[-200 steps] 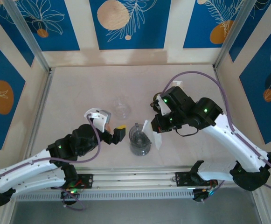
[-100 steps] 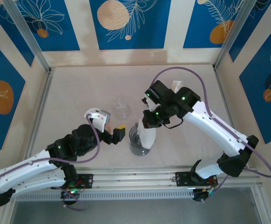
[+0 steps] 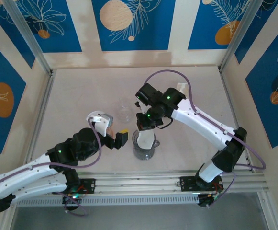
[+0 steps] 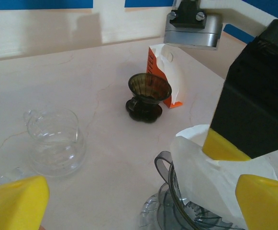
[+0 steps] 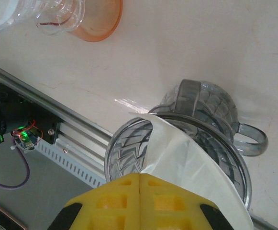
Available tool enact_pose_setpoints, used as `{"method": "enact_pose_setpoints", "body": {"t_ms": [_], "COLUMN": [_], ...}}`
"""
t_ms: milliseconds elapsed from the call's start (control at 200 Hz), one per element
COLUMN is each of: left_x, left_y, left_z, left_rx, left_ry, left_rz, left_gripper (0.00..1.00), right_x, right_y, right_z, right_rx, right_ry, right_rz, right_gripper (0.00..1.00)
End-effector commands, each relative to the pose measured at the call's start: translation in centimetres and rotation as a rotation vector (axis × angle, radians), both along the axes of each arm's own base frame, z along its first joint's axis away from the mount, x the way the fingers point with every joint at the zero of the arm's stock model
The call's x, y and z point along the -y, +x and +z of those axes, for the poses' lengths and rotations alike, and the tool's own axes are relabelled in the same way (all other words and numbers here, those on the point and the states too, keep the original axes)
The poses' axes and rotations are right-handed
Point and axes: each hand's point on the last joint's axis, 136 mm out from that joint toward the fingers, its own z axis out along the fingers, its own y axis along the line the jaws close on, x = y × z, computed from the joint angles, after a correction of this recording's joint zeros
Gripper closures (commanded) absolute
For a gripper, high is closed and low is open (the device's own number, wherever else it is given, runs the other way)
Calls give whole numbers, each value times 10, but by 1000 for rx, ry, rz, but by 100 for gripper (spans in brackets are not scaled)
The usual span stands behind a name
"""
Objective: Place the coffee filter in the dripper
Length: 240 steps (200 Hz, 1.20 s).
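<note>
Over the pale tabletop point(image 3: 81, 96), the right gripper point(image 5: 139, 190) pinches the coffee filter point(image 5: 191, 163) from above, its long axis dipping into the dripper point(image 5: 122, 146) directly beneath; the left gripper point(image 3: 118, 135) stands wide, empty, just beside

Over the last 1 second the right arm point(image 3: 196, 120) has swung left, from right of the dripper point(image 3: 142, 149) to straight above it, its elbow stretching out. The right gripper point(image 3: 146, 128), pinched on the coffee filter point(image 3: 147, 140), has carried the paper from beside the right rim down into the dripper's mouth, where it now sits partly inside
</note>
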Motion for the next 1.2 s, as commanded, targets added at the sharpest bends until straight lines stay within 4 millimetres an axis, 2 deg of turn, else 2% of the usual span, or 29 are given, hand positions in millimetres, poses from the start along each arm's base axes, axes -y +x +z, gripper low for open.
{"method": "enact_pose_setpoints", "body": {"t_ms": [0, 100, 175, 305, 440, 565, 645, 795, 910, 1040, 1195], "left_x": [1, 2, 3, 4, 7, 14, 21, 45, 56, 63, 62], "left_y": [-2, -3, -4, -4, -5, -6, -6, -10, -6, -5, -4], "left_z": [11, 10, 9, 9, 10, 12, 12, 1, -19, -33, -47], "left_rx": [6, 0, -7, -15, -26, -37, -55, -146, -227, -272, -316], "left_ry": [-17, -19, -19, -16, -8, -2, 15, 115, 211, 244, 273], "left_rz": [-17, -22, -28, -35, -43, -66, -88, -164, -167, -168, -147], "left_gripper": [0, 0, 0, 0, 0, 0, 4, 17, 16, 13, 15], "right_x": [-2, -1, -2, 0, 8, 21, 33, 60, 67, 68, 71], "right_y": [-1, -2, -2, -1, -2, -4, -3, -3, -7, -12, -16], "right_z": [-8, -16, -16, -7, 12, 27, 28, 11, -6, -21, -34], "right_rx": [-3, -3, 5, 52, 128, 196, 233, 272, 251, 224, 204], "right_ry": [-4, -9, 4, 35, 81, 117, 116, 42, 17, 0, -13], "right_rz": [9, 1, -4, -18, -44, -79, -119, -188, -196, -191, -190], "right_gripper": [100, 100, 96, 80, 62, 52, 48, 41, 40, 40, 41]}}
